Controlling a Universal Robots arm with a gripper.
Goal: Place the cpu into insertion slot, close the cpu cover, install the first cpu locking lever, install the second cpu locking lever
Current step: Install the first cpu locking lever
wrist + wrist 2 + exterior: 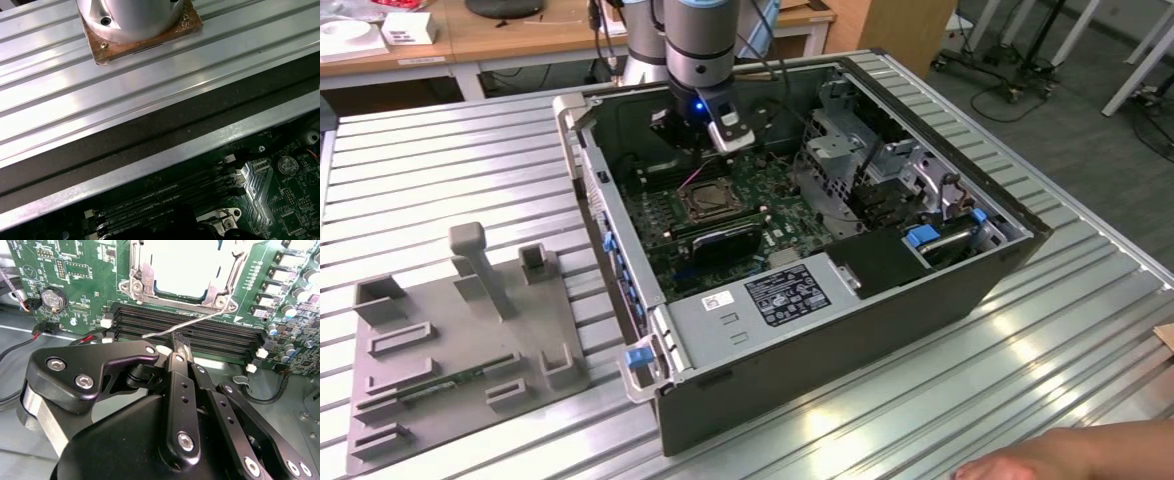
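Note:
In the second wrist view the cpu (pixel 182 265) lies in the insertion slot with its pale metal top showing. The silvery cpu cover (pixel 142 277) lies flat around it. A thin wire locking lever (pixel 200 320) slants across the board's edge over the memory slots. My gripper (pixel 180 346) is shut, its narrow tips right against that lever's free end; whether the tips clamp the rod is unclear. In the exterior view my gripper (pixel 707 150) hangs inside the open computer case, just behind the insertion slot (pixel 708 201) on the green motherboard (pixel 774 190).
Long black memory slots (pixel 210 337) run beside the socket, and a coin battery (pixel 52 299) and cables sit near them. A drive cage (pixel 854 160) fills the case's right side in the exterior view. A grey fixture plate (pixel 454 340) lies on the table. A hand (pixel 1067 460) shows at the edge.

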